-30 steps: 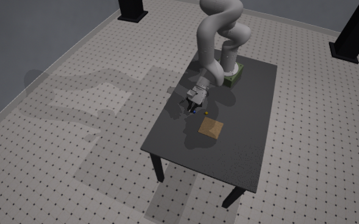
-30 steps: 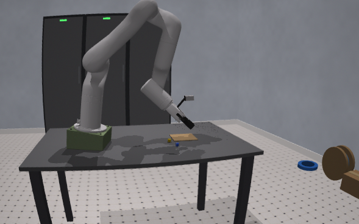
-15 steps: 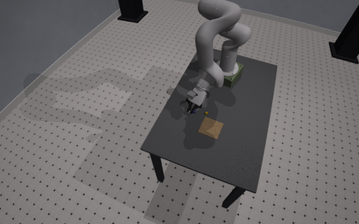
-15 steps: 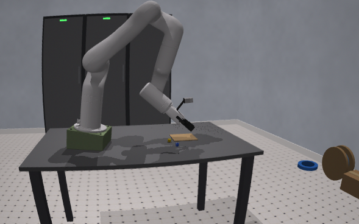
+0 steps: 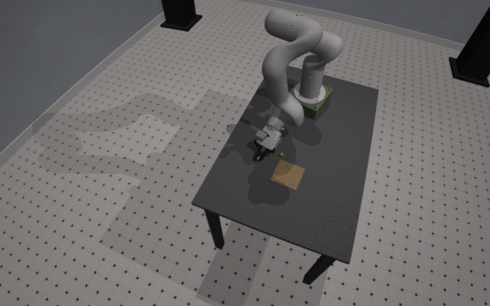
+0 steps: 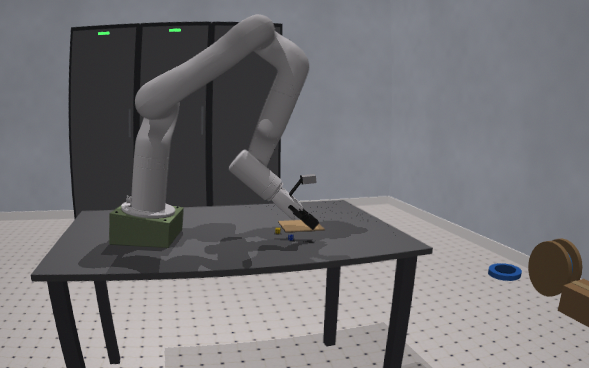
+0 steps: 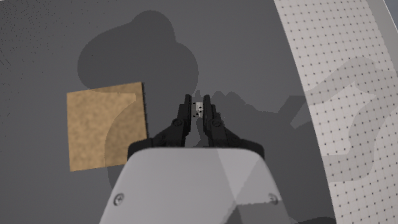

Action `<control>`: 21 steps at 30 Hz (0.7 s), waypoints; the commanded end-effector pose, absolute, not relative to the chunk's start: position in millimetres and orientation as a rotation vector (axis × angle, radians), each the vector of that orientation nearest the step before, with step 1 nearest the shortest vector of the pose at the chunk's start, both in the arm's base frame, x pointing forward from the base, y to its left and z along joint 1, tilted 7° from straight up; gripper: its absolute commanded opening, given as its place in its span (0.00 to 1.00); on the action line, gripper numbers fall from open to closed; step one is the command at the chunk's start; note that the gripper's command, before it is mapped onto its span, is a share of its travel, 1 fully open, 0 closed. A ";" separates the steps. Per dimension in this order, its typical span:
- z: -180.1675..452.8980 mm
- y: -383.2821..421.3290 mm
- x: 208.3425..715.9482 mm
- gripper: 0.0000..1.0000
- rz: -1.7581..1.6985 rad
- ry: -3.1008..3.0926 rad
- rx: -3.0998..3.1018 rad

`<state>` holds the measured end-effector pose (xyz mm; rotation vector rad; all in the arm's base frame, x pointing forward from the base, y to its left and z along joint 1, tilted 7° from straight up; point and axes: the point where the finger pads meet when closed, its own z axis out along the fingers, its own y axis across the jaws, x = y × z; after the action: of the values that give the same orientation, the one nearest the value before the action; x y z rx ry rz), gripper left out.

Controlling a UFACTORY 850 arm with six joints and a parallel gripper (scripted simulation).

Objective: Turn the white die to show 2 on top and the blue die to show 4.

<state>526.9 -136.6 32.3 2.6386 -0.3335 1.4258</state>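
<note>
Dark table (image 5: 339, 199) carries the tan mat (image 7: 102, 125); beside the mat, the gripper (image 7: 199, 111) pinches the white die (image 7: 198, 108) (pips unreadable) between its fingertips, above the tabletop.

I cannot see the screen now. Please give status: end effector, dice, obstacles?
End effector shut on white die, held low beside mat. Blue die and yellow die off mat. Nothing blocks the mat.

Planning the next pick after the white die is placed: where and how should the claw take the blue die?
Grip the blue die across two opposite side faces, coming from above. It is a small cube resting flat on the table, apart from the yellow die and the mat. The claw is now shut on the white die.
</note>
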 end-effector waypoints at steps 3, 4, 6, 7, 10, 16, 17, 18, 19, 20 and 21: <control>15.7 -137.5 530.0 0.11 1.429 -0.333 2.637; 15.7 -137.5 530.0 0.11 1.429 -0.333 2.637; 14.3 -137.5 530.2 0.11 1.429 -0.333 2.637; 13.1 -137.6 530.3 0.11 1.429 -0.333 2.637; 11.5 -137.6 530.5 0.11 1.429 -0.333 2.637; 11.4 -137.6 530.5 0.11 1.429 -0.333 2.637; 11.4 -137.6 530.5 0.11 1.429 -0.333 2.637; 11.4 -137.6 530.5 0.11 1.429 -0.333 2.637; 11.4 -137.6 530.5 0.11 1.429 -0.333 2.637; 11.4 -137.6 530.5 0.11 1.429 -0.333 2.637; 11.4 -137.6 530.5 0.11 1.429 -0.333 2.637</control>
<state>530.1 -137.5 10.9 2.6376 -0.3333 1.4273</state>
